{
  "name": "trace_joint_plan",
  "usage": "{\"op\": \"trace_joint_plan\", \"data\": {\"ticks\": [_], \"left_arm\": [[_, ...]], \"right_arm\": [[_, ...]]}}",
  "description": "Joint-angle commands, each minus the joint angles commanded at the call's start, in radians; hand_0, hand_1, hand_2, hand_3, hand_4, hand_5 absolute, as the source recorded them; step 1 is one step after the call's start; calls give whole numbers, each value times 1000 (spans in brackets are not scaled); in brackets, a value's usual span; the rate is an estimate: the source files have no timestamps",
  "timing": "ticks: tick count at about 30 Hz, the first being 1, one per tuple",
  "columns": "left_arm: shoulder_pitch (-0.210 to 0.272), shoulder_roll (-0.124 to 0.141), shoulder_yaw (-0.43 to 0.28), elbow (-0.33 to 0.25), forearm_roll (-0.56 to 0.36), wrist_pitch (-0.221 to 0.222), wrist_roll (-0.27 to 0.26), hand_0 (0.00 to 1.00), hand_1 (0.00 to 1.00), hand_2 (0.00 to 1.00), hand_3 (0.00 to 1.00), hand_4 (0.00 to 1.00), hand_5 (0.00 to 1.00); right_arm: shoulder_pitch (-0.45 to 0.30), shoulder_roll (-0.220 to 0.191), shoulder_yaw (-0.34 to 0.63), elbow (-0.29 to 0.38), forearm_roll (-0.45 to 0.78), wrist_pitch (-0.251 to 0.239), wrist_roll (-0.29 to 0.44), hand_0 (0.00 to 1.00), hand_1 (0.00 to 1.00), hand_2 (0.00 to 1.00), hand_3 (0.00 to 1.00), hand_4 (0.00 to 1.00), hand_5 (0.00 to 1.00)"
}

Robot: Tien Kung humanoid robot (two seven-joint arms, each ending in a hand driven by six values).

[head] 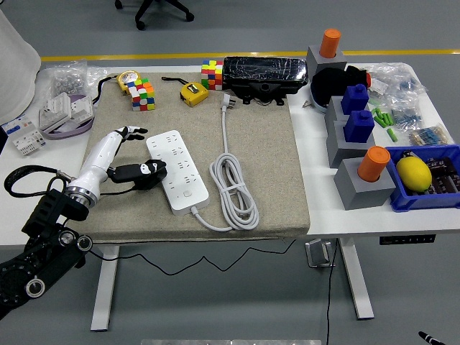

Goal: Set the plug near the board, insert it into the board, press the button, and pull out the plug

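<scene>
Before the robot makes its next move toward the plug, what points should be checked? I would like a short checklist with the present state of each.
1. Plug free to grasp: ok, it lies unplugged on the mat near the far edge.
2. Power strip sockets unobstructed: ok, nothing is inserted.
3. Left hand empty: ok, its fingers are spread beside the strip and hold nothing.
4. Right hand ready: cannot tell, it is not in view.
5. Cable slack: ok, coiled loosely right of the strip.
6. Button position: ok, visible near the strip's near end.

Person (16, 54) at top left cut off by the edge, left arm (36, 244) cropped at lower left
</scene>
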Motion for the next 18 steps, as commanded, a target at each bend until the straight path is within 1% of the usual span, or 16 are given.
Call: {"op": "trace_joint_plan", "data": {"ticks": [1, 4, 6, 7, 8, 12, 13, 18], "left_arm": [[14, 7, 4, -27, 20, 10, 5, 776, 788, 744, 741, 913, 494], [60, 30, 24, -92, 75, 19, 27, 776, 788, 744, 741, 913, 494], [86, 42, 33, -123, 110, 17, 44, 776, 788, 744, 741, 913, 494], [95, 46, 37, -133, 119, 13, 53, 788, 791, 754, 739, 842, 519], [102, 50, 40, -142, 124, 9, 63, 788, 791, 754, 739, 842, 519], [120, 59, 52, -155, 131, 0, 77, 788, 791, 754, 739, 842, 519], [121, 59, 53, -155, 130, -1, 78, 786, 786, 753, 735, 821, 515], [107, 58, 70, -143, 117, -17, 90, 786, 786, 753, 735, 821, 515]], "right_arm": [[0, 0, 1, 0, 0, 0, 0, 651, 647, 631, 558, 984, 552], [-1, 0, 2, -1, -2, 0, 0, 651, 647, 631, 558, 984, 552], [-2, 0, 4, 0, -3, -1, 0, 651, 647, 631, 558, 984, 552], [-2, 0, 3, 0, -3, 0, 0, 653, 647, 631, 558, 983, 551], [-1, 0, 2, 0, -3, 0, 0, 653, 647, 631, 558, 983, 551], [0, 0, 3, 0, -4, -1, 0, 653, 647, 631, 558, 983, 551], [1, 0, 3, 1, -4, -1, 1, 651, 647, 631, 558, 983, 551], [4, -5, 0, 3, -4, -1, 1, 651, 647, 631, 558, 983, 551]]}}
